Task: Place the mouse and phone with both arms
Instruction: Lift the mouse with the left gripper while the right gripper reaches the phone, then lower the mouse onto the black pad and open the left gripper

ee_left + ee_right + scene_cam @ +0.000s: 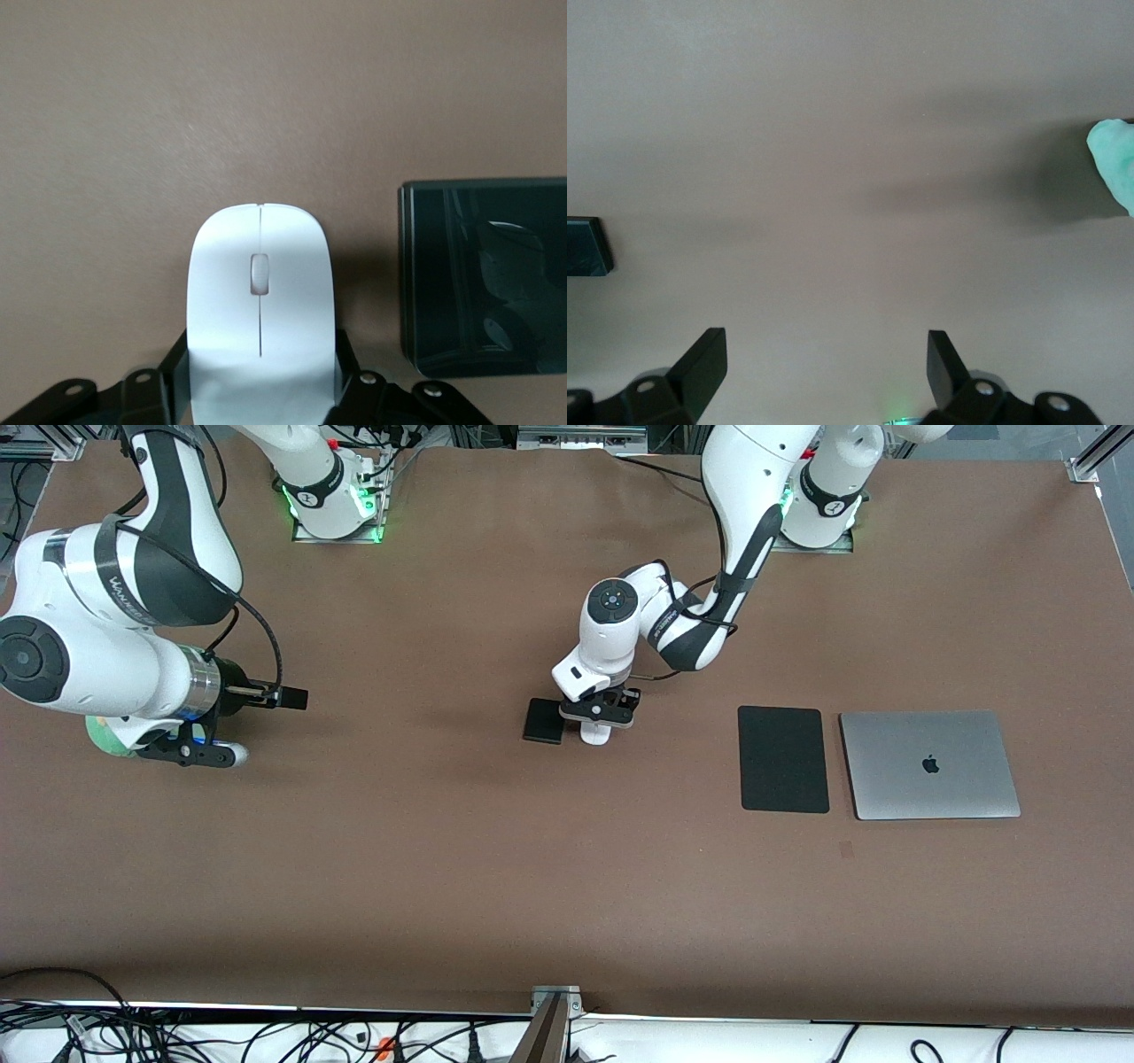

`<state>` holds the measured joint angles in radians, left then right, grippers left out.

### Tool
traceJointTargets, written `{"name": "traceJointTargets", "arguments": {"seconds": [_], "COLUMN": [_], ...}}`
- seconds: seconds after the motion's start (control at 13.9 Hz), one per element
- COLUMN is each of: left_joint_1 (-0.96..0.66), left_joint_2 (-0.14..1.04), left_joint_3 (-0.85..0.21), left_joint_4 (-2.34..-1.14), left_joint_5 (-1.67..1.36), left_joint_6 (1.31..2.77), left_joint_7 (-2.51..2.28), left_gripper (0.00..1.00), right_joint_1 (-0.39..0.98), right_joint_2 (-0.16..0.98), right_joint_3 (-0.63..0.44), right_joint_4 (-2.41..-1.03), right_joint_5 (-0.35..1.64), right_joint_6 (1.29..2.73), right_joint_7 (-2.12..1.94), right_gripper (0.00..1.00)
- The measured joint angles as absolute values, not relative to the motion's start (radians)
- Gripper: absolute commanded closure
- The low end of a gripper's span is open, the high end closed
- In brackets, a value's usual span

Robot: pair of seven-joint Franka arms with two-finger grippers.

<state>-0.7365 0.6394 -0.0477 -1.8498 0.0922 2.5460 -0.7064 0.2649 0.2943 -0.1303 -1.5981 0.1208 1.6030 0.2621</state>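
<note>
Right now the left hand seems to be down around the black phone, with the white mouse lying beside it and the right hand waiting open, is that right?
Not quite: the left hand is down around the white mouse, and the black phone lies beside it, as the left wrist view shows. The right hand does wait open.

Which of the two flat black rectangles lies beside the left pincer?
The small glossy phone, next to the mouse the left pincer grips; the larger matte pad lies beside the laptop.
</note>
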Motion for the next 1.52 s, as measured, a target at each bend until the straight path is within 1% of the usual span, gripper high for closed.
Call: {"name": "traceJointTargets", "arguments": {"seconds": [0.07,0.22,0.36,0.51,0.65,0.79,0.94,1.08,1.23,1.37,1.52], "left_joint_1": [-0.728,-0.685,-0.628,-0.565,-0.499,-0.419,-0.324,-0.244,-0.215,-0.202,-0.185], "left_joint_2": [0.62,0.55,0.467,0.397,0.363,0.358,0.363,0.378,0.408,0.448,0.48], "left_joint_3": [-0.043,-0.041,-0.041,-0.041,-0.041,-0.04,-0.04,-0.04,-0.041,-0.041,-0.041], "left_joint_4": [-1.841,-1.82,-1.791,-1.752,-1.704,-1.668,-1.666,-1.672,-1.682,-1.704,-1.753], "left_joint_5": [0.092,0.092,0.092,0.092,0.092,0.08,0.051,0.028,0.026,0.026,0.026], "left_joint_6": [2.503,2.365,2.18,1.997,1.846,1.739,1.7,1.691,1.694,1.746,1.851], "left_joint_7": [-0.705,-0.691,-0.672,-0.627,-0.579,-0.504,-0.393,-0.301,-0.282,-0.282,-0.279], "left_gripper": [0.63,0.61,0.58,0.58,0.58,0.58,0.59,0.59,0.59,0.59,0.59], "right_joint_1": [0.273,0.302,0.333,0.37,0.41,0.452,0.505,0.569,0.629,0.683,0.725], "right_joint_2": [0.294,0.294,0.295,0.297,0.306,0.321,0.34,0.369,0.407,0.451,0.497], "right_joint_3": [-0.13,-0.129,-0.128,-0.127,-0.126,-0.124,-0.122,-0.12,-0.116,-0.11,-0.108], "right_joint_4": [-1.598,-1.598,-1.598,-1.598,-1.598,-1.598,-1.599,-1.601,-1.606,-1.617,-1.626], "right_joint_5": [0.122,0.122,0.123,0.127,0.157,0.189,0.196,0.198,0.198,0.197,0.195], "right_joint_6": [1.604,1.613,1.642,1.683,1.733,1.799,1.879,1.966,2.049,2.127,2.165], "right_joint_7": [0.284,0.33,0.376,0.417,0.475,0.505,0.515,0.547,0.601,0.66,0.67], "right_gripper": [0.0,0.0,0.0,0.0,0.0,0.0,0.0,0.0,0.0,0.0,0.0]}}
